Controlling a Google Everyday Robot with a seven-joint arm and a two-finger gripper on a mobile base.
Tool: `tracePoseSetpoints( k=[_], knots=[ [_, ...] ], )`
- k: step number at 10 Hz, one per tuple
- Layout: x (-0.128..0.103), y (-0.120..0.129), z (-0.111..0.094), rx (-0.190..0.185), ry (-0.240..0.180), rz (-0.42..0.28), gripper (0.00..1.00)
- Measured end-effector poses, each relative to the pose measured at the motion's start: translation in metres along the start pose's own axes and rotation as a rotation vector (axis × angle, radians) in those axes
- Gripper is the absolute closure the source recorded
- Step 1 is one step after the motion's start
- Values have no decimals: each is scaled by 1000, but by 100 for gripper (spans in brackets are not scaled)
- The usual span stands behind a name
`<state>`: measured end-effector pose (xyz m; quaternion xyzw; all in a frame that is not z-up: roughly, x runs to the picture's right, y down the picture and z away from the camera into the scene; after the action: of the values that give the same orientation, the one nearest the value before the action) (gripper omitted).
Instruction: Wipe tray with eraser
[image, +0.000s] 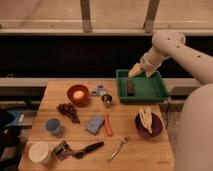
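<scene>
The robot's claw (135, 71) hangs in the upper right of the frame, just above the far left rim of the green tray (150, 98), with the arm reaching down to it from the right. Whether the claw is wide or narrow cannot be told from this view, and nothing is visibly held in it. The eraser (130, 88), a small dark block, lies flat inside the tray close to its left wall, just below the claw in the frame and apparently not yet grasped. The step in hand looks like the approach to pick it up. Several things could go wrong from here. Because the eraser sits so near the wall, a descent slightly off to the left could land on the rim, tip the tray or shove it across the tabletop (125, 117). The tray looks light and rests at the tabletop's far right end, so a firm wiping stroke could drag it along or push it toward the edge. A small metal cup (106, 98) stands just left of the tray and could be knocked if the tray slides that way. A shallow grip could also let the eraser slip out mid-stroke.
</scene>
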<state>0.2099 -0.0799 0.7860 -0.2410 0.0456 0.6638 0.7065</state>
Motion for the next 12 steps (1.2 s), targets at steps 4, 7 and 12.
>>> tracePoseSetpoints(
  k=[4, 7, 12],
  knots=[
    [20, -1, 27, 103, 14, 5, 31],
    [32, 0, 54, 99, 42, 15, 31],
    [33, 2, 63, 76, 52, 29, 31]
  ],
)
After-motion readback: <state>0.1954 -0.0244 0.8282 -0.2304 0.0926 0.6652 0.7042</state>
